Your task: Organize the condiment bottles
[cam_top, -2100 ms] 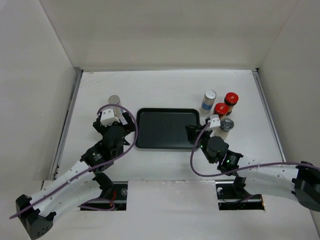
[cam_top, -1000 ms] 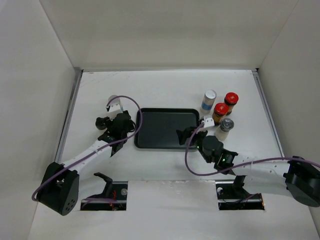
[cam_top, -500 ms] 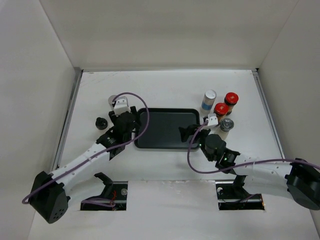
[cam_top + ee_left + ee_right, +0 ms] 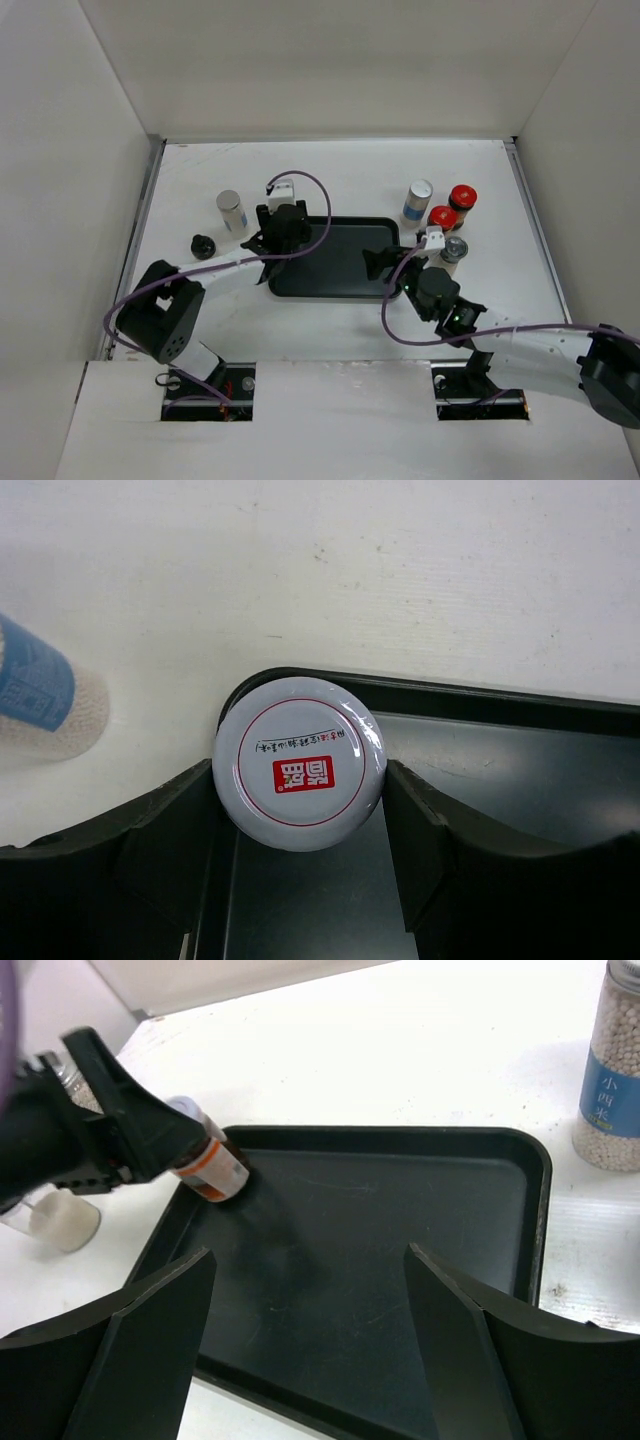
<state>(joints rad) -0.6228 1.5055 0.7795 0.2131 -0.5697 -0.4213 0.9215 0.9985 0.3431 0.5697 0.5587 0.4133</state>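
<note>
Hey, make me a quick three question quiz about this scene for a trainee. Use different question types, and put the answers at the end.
1. True or false: the left gripper is shut on a grey-lidded bottle at a corner of the black tray.
2. How many red-capped bottles stand to the right of the tray? A one, B two, C four.
3. Fill in the blank: the right gripper hovers over the tray with its jaws ___.
Key: 1 true; 2 B; 3 open.
</note>
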